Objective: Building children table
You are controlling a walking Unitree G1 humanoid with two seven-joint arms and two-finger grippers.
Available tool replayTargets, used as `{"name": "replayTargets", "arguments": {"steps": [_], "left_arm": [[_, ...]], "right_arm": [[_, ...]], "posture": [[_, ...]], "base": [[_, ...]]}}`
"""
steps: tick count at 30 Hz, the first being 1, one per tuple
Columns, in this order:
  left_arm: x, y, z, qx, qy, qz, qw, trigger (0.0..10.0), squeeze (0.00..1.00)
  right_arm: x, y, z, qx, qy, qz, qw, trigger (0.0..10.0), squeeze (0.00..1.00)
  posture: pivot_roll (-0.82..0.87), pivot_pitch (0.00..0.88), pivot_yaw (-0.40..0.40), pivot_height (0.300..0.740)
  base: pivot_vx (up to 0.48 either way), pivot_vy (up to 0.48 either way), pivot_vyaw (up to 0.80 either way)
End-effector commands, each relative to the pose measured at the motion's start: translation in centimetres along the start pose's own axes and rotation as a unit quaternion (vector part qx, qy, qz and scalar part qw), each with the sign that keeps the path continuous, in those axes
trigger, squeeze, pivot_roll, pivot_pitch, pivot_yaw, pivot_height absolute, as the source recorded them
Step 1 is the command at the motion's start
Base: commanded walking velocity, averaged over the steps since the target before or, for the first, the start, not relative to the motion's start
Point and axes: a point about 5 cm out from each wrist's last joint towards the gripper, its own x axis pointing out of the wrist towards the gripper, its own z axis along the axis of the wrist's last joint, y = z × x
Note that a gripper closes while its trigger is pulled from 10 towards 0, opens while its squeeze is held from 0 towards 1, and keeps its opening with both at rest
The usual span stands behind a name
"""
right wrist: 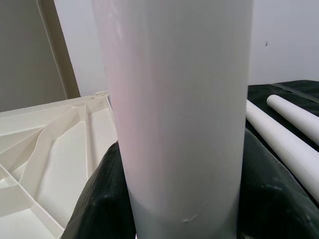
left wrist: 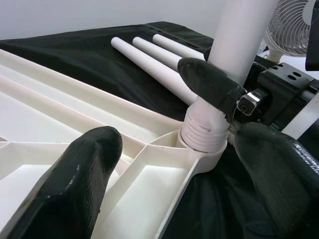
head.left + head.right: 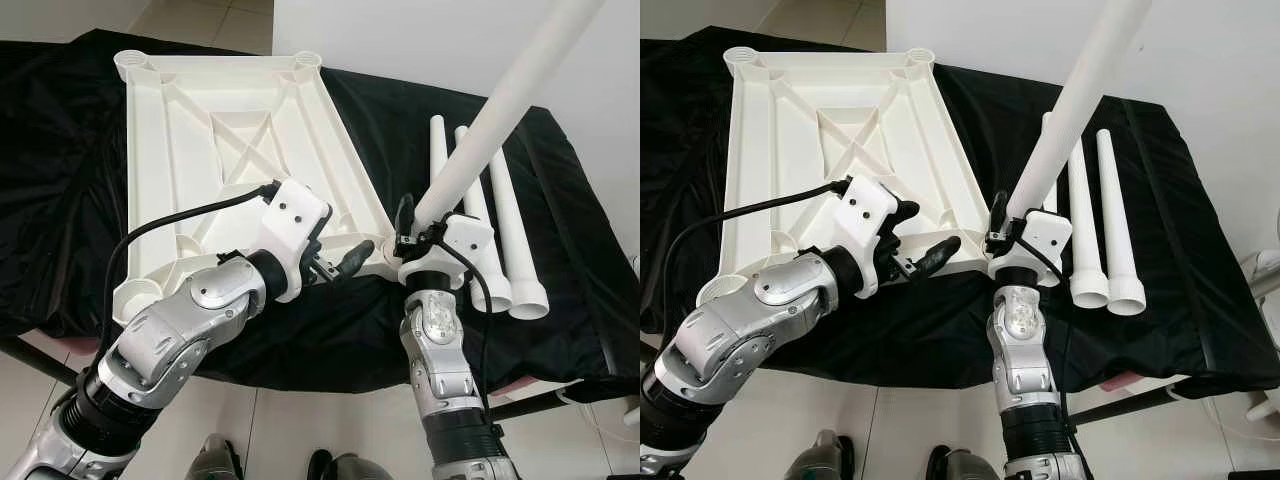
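Note:
The white table top (image 3: 230, 130) lies upside down on a black cloth. A white leg (image 3: 500, 110) stands tilted in the corner socket (image 2: 202, 144) nearest me on the right. My right gripper (image 3: 418, 225) is shut on the leg just above the socket, and the leg (image 1: 179, 114) sits tight between its black fingers (image 1: 99, 199). My left gripper (image 2: 184, 174) is open beside that corner, one finger over the table top's ribs and the other over the cloth. Three spare legs (image 3: 480, 230) lie side by side on the cloth to the right.
The cloth-covered bench (image 3: 60, 200) ends close to my body, with tiled floor below. A white fan (image 2: 291, 25) stands past the bench's right end. A white wall rises behind. Empty leg sockets (image 3: 133, 62) show at the table top's far corners.

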Motion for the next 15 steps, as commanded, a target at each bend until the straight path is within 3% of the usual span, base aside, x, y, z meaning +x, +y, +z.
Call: {"name": "replayTargets", "arguments": {"steps": [1, 15], "left_arm": [[-0.18, -1.08, -0.11, 0.001, 0.001, -0.073, 0.997, 10.0, 0.0], [-0.18, -0.98, -0.06, 0.001, 0.003, -0.075, 0.997, 10.0, 0.0]], "right_arm": [[-1.09, -1.77, -2.65, -0.005, 0.073, -0.042, 0.996, 10.0, 0.0], [-1.06, -1.81, -2.7, 0.0, 0.073, -0.045, 0.996, 10.0, 0.0]], "posture": [[0.13, 0.163, -0.103, 0.74], [0.14, 0.17, -0.095, 0.74]], "base": [[0.0, 0.0, 0.0], [0.0, 0.0, 0.0]]}}
